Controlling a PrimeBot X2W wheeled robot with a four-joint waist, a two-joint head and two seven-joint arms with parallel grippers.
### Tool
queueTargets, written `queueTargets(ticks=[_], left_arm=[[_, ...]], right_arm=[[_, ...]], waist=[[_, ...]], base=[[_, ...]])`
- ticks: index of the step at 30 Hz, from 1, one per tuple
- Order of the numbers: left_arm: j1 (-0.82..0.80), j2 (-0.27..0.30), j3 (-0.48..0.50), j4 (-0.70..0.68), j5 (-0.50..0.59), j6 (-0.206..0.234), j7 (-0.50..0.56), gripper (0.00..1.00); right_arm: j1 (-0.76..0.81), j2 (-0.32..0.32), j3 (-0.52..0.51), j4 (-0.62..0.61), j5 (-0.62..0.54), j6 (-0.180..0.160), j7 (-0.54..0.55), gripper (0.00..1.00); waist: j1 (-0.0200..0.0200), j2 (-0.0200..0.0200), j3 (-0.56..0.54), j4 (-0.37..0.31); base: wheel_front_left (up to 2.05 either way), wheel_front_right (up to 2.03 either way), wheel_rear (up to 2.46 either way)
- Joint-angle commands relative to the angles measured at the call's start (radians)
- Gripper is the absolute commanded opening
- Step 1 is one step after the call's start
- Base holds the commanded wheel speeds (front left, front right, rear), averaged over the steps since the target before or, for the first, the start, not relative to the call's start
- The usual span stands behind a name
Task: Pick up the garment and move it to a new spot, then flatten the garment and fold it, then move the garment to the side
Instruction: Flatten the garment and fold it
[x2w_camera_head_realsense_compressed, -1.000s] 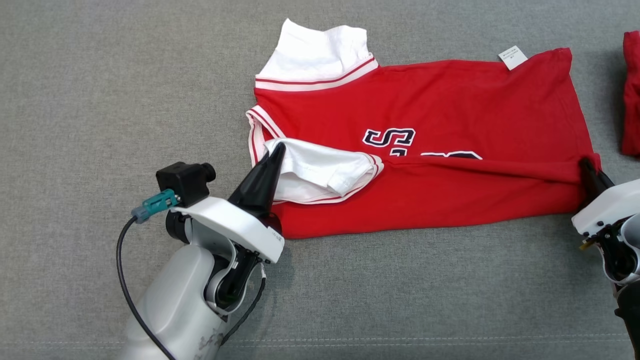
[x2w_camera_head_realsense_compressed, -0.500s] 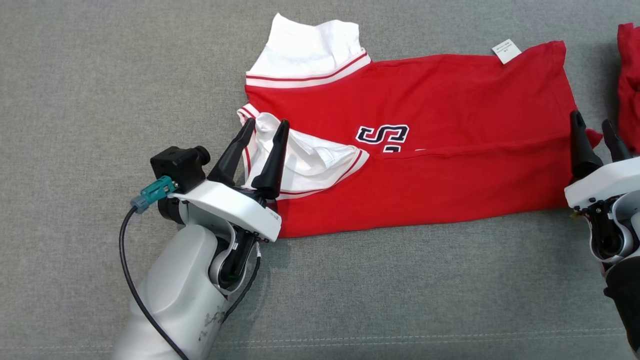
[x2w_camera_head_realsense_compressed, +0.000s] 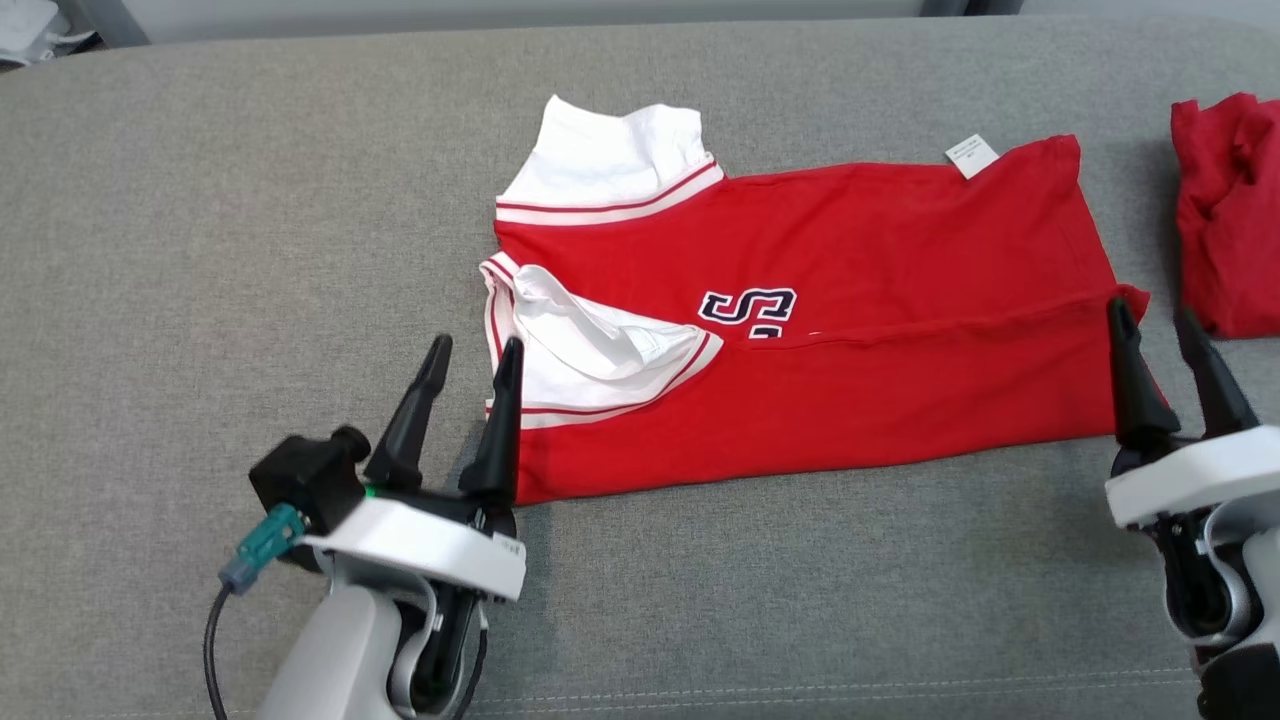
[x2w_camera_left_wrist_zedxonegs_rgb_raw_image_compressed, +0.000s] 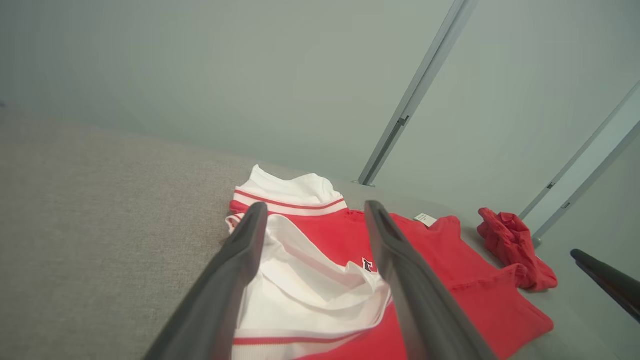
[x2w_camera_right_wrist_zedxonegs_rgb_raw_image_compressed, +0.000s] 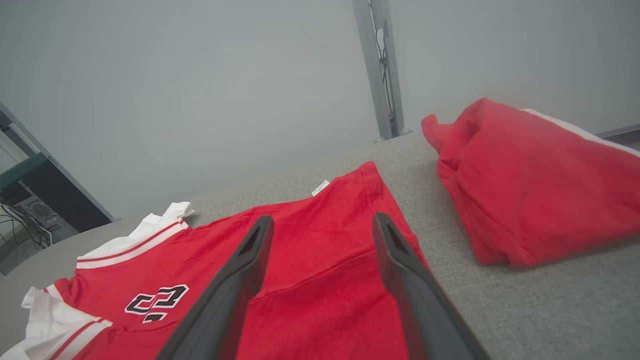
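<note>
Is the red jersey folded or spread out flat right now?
Partly folded: the jersey has its near edge doubled over, half covering the lettering.

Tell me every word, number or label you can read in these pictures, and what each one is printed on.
Dark, white-edged lettering on the red garment: its lower part is tucked under the fold. What shows looks like "S" or "2" shapes, but I cannot read it with certainty.
White tag at the garment's far edge: it carries print, too small to read.
No other text is legible.
</note>
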Motion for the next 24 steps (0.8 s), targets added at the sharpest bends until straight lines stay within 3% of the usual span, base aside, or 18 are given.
queueTargets(ticks=[1, 8, 18, 21, 22, 23, 24], left_arm=[[0.026, 0.007, 0.028, -0.023, 0.001, 0.009, -0.006, 1.00], [0.087, 0.005, -0.025, 0.096, -0.049, 0.036, 0.028, 1.00], [0.012, 0.004, -0.047, 0.250, -0.072, 0.117, 0.105, 1.00], [-0.016, 0.004, -0.055, 0.278, -0.077, 0.118, 0.102, 1.00], [-0.023, 0.004, -0.061, 0.286, -0.076, 0.116, 0.100, 0.76], [-0.028, 0.004, -0.066, 0.294, -0.076, 0.112, 0.104, 0.34], [-0.030, 0.004, -0.072, 0.304, -0.078, 0.109, 0.116, 0.00]], right_arm=[[0.038, 0.000, 0.001, -0.039, -0.025, 0.000, -0.012, 1.00], [0.116, 0.050, -0.037, -0.075, -0.063, 0.000, -0.012, 1.00], [0.125, 0.058, -0.039, -0.086, -0.062, 0.000, -0.012, 1.00], [0.126, 0.058, -0.040, -0.078, -0.056, 0.000, -0.012, 1.00], [0.127, 0.057, -0.039, -0.069, -0.052, 0.000, -0.012, 1.00], [0.128, 0.057, -0.036, -0.056, -0.047, 0.000, -0.012, 1.00], [0.127, 0.057, -0.032, -0.041, -0.040, 0.000, -0.012, 1.00]], waist=[[0.0000, 0.0000, -0.021, 0.000], [0.0000, 0.0000, -0.047, -0.007], [0.0000, 0.0000, -0.032, -0.032], [0.0000, 0.0000, -0.026, -0.040], [0.0000, 0.0000, -0.025, -0.041], [0.0000, 0.0000, -0.024, -0.042], [0.0000, 0.0000, -0.023, -0.042]], base=[[0.00, 0.00, 0.00], [0.00, 0.00, 0.00], [0.00, 0.00, 0.00], [0.00, 0.00, 0.00], [0.00, 0.00, 0.00], [0.00, 0.00, 0.00], [0.00, 0.00, 0.00]])
